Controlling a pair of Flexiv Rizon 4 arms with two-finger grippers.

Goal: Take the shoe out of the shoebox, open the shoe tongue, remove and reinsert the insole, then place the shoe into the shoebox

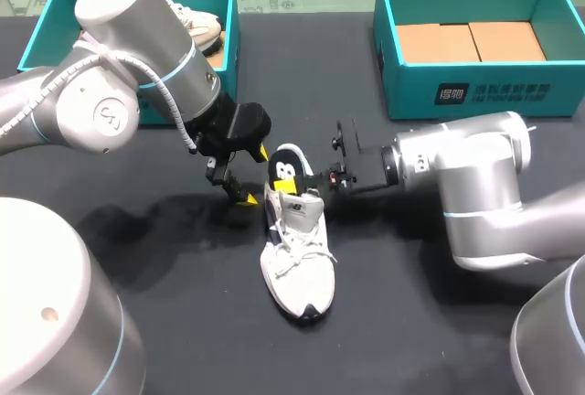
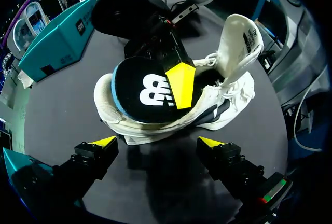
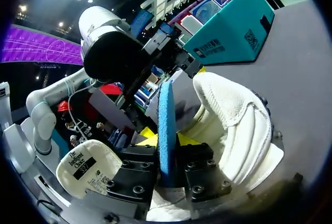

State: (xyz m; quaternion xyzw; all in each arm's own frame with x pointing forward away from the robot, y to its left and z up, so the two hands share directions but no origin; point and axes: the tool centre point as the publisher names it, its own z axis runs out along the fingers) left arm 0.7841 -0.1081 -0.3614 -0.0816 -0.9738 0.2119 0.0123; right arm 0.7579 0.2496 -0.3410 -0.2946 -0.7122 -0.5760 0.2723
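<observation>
Right wrist view: right tool (image 3: 167, 149) clamps a thin blue-edged insole (image 3: 166, 115) beside the knit shoe (image 3: 233, 125); left tool (image 2: 158, 142) apart.

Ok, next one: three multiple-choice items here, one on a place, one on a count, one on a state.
1. Where is the white shoe? A in a shoebox; B on the table; C lifted off it.
2. How many teal shoeboxes are on the table? A three; B one; C two.
3. The right claw is: A shut on the insole; B open; C shut on a lace.
Key: 1 B, it lies on the black top between the arms. 2 C, the left shoebox and the right shoebox at the far edge. 3 A, both fingers press the upright insole.
</observation>
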